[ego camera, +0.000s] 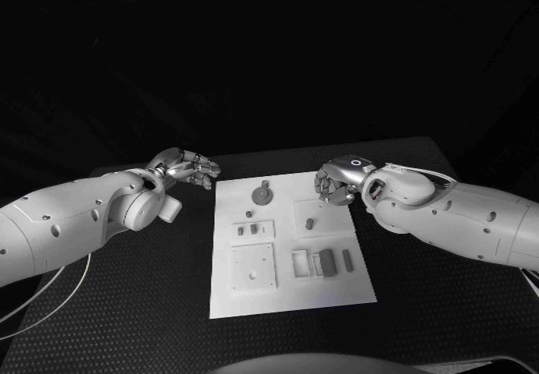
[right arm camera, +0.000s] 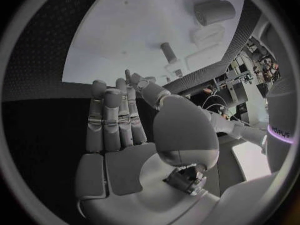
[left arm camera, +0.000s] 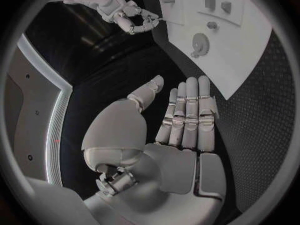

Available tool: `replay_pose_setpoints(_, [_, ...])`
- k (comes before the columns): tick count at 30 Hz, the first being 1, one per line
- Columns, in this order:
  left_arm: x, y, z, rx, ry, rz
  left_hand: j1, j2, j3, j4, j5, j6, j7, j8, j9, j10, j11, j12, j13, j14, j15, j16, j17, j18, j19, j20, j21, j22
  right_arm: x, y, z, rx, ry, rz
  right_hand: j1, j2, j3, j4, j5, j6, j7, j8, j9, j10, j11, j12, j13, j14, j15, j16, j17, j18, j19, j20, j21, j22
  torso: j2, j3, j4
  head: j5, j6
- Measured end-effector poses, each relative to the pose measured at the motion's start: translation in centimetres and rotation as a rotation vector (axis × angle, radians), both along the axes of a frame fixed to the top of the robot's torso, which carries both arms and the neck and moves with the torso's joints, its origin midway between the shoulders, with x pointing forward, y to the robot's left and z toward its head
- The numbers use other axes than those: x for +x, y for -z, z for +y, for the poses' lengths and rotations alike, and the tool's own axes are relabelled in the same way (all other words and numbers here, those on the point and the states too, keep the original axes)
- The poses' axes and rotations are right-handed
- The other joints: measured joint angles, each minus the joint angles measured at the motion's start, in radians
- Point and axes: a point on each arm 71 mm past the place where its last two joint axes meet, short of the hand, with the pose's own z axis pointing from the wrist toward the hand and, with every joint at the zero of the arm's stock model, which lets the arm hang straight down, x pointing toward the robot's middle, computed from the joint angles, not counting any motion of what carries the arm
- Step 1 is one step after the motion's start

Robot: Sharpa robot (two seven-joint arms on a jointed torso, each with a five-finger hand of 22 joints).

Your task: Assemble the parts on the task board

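White and flat, the task board (ego camera: 337, 292) lies in the middle of the black counter (ego camera: 135, 312), its long sides running away from the robot. Small grey parts sit on it: a round disc with a stub (ego camera: 263, 194) near the far edge, a short peg (ego camera: 309, 223) in a raised square toward the right, a tiny knob (ego camera: 249, 213) on the left side, two little blocks (ego camera: 243, 230) in a shallow frame below it, a square plate (ego camera: 254, 266) at the near left, and a dark upright block (ego camera: 328, 261) next to a thin bar (ego camera: 348, 259) at the near right. The left hand (ego camera: 185, 167) hovers over the bare counter just off the board's far left corner, apart from the board; in the left wrist view its fingers (left arm camera: 190, 115) are stretched out side by side with the thumb standing off, and nothing is in them. The right hand (ego camera: 339, 182) hangs at the board's far right corner, over its edge, near the peg; its fingers (right arm camera: 115, 122) are curled toward the thumb and empty, the palm bare.
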Motion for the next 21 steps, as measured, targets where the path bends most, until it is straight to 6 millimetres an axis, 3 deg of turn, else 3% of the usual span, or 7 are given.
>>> replay_pose_setpoints(9, [0.1, 0.0, 0.1, -0.001, -0.005, 0.001, -0.004, -0.004, 0.000, 0.000, 0.000, 0.000, 0.000, 0.000, 0.000, 0.000, 0.000, 0.000, -0.001, 0.000, 0.000, 0.000, 0.001, -0.001, 0.004, 0.004, 0.000, -0.001, -0.6, -0.2, 1.1, 0.045, -0.029, 0.023, 0.000, 0.000, -0.001, -0.001, 0.004, 0.000, 0.000, 0.000, 0.000, 0.000, 0.000, -0.001, -0.001, 0.000, 0.000, 0.000, 0.001, 0.000, 0.000, 0.000, 0.000, 0.000, 0.000, 0.0001, 0.0014, 0.003, 0.001])
replay_pose_setpoints(12, [0.1, 0.0, 0.2, -0.001, -0.008, 0.001, -0.004, -0.004, 0.000, 0.000, 0.000, 0.000, 0.000, 0.000, 0.000, 0.000, 0.000, 0.000, -0.001, 0.000, 0.000, 0.000, 0.001, -0.001, 0.004, 0.004, 0.000, -0.001, -1.3, -0.4, 2.3, 0.077, -0.062, 0.036, 0.000, 0.000, -0.001, -0.001, 0.004, 0.000, 0.000, -0.001, 0.001, 0.000, 0.000, -0.001, -0.001, 0.000, 0.000, 0.000, 0.001, 0.000, 0.000, 0.000, 0.000, 0.000, 0.000, 0.0000, 0.0018, 0.012, 0.001])
replay_pose_setpoints(21, [0.1, 0.0, 0.4, -0.004, -0.018, 0.000, -0.004, -0.004, 0.000, 0.000, 0.000, 0.000, 0.000, 0.000, 0.000, 0.000, 0.000, 0.000, -0.001, 0.000, 0.000, 0.000, 0.002, 0.009, 0.004, 0.004, 0.000, -0.001, -3.8, -1.1, 7.2, 0.163, -0.194, 0.073, 0.000, 0.000, 0.001, 0.001, 0.004, -0.001, 0.000, -0.001, 0.005, 0.006, -0.001, -0.002, -0.001, 0.000, 0.000, 0.000, 0.001, 0.000, 0.000, 0.000, 0.000, 0.000, 0.001, -0.0012, 0.0019, 0.056, -0.008])
